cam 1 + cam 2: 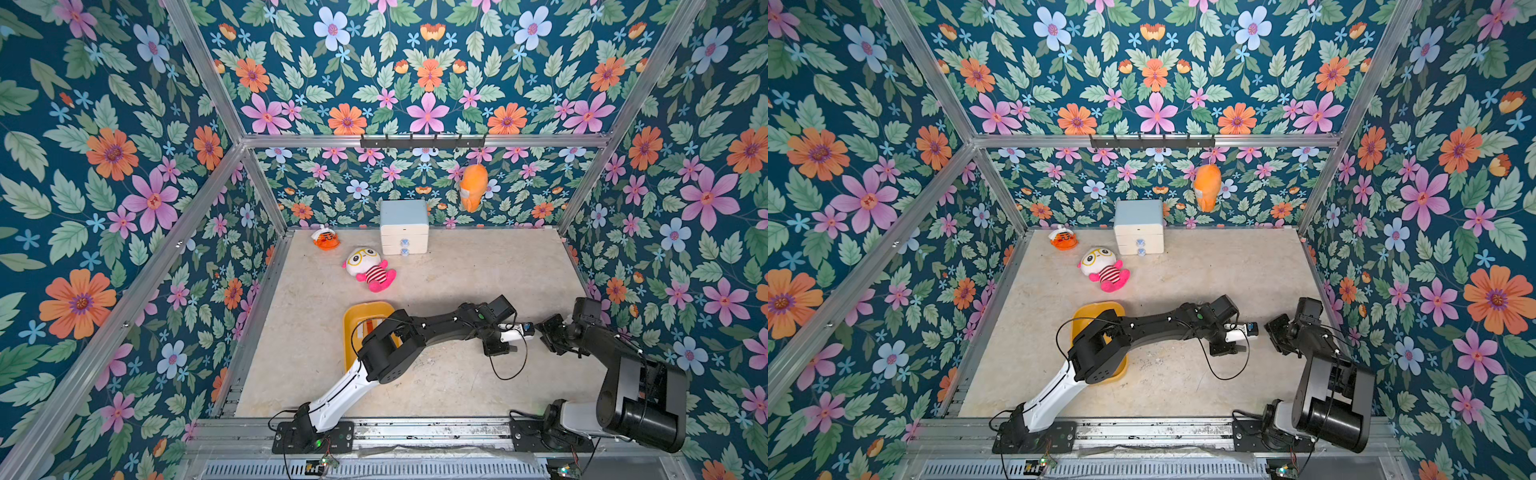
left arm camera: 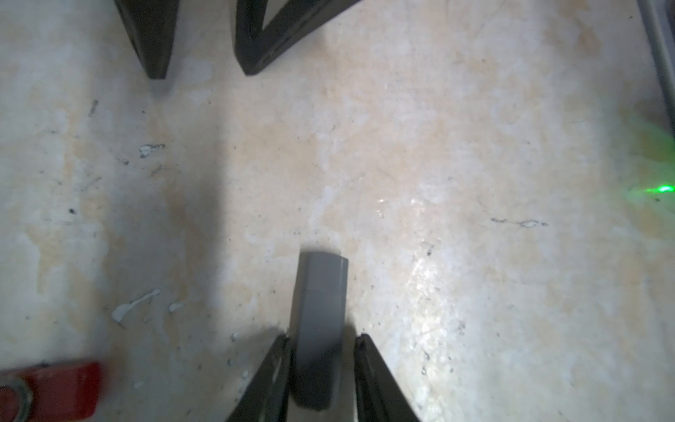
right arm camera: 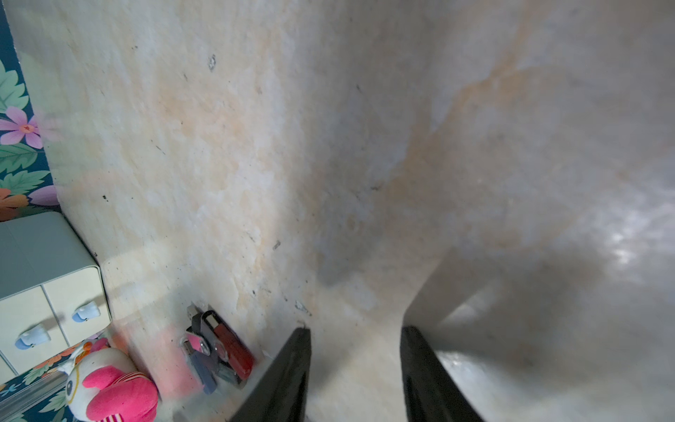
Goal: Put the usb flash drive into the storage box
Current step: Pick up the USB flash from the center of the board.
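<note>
In both top views the left arm stretches across the tabletop with its elbow over the yellow storage box. The box therefore lies well behind the left gripper. The right gripper stands just beyond the left fingertips, facing them. Small white and blue bits show between the two, too small to name, and the drive cannot be picked out here.

The left wrist view supplies it. A grey usb flash drive lies lengthwise between the left fingers, its far end past the tips. One finger touches its side and a thin dark sliver shows at the other, so a firm clamp cannot be told. This straddle likely lets the pads meet the drive's long flat sides. A red flash drive lies outside one finger.

In the right wrist view the right fingers stand apart over bare tabletop, seemingly waiting clear. Only this view shows a cluster of flash drives just outside one finger. The plush doll and two-drawer chest lie farther that way.
</note>
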`<control>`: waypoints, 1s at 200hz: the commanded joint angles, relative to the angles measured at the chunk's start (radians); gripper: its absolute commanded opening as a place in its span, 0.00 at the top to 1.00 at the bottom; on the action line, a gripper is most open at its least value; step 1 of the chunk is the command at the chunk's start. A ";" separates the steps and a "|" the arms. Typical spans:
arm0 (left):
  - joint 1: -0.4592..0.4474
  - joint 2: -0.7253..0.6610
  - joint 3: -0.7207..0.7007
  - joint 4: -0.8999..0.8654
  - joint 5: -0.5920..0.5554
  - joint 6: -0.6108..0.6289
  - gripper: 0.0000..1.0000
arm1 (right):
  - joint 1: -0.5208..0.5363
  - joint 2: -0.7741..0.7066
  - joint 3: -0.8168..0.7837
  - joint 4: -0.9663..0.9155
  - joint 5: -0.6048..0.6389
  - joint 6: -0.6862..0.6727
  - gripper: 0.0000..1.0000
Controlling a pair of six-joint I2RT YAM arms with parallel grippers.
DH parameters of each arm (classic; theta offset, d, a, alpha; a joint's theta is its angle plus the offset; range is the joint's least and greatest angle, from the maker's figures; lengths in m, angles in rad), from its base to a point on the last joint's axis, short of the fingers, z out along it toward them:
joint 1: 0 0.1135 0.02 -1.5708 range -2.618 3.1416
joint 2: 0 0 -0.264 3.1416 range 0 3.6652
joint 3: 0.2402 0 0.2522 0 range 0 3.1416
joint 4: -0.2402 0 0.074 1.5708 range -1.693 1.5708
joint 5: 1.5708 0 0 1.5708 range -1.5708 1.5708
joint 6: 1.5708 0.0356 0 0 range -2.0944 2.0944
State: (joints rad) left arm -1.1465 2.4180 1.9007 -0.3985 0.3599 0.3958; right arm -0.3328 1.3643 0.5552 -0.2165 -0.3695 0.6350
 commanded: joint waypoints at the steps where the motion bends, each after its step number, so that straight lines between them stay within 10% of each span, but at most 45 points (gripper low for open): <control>1: -0.012 0.030 -0.010 -0.151 -0.077 -0.043 0.69 | 0.001 0.009 -0.002 -0.049 -0.006 0.009 0.54; 200: 0.004 -0.408 -0.355 0.133 -0.122 -0.305 0.89 | 0.002 0.052 -0.031 0.023 -0.063 0.038 0.53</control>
State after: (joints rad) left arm -1.1599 2.1063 1.6451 -0.3424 0.2771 0.1970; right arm -0.3332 1.4036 0.5385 -0.1272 -0.4641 0.6617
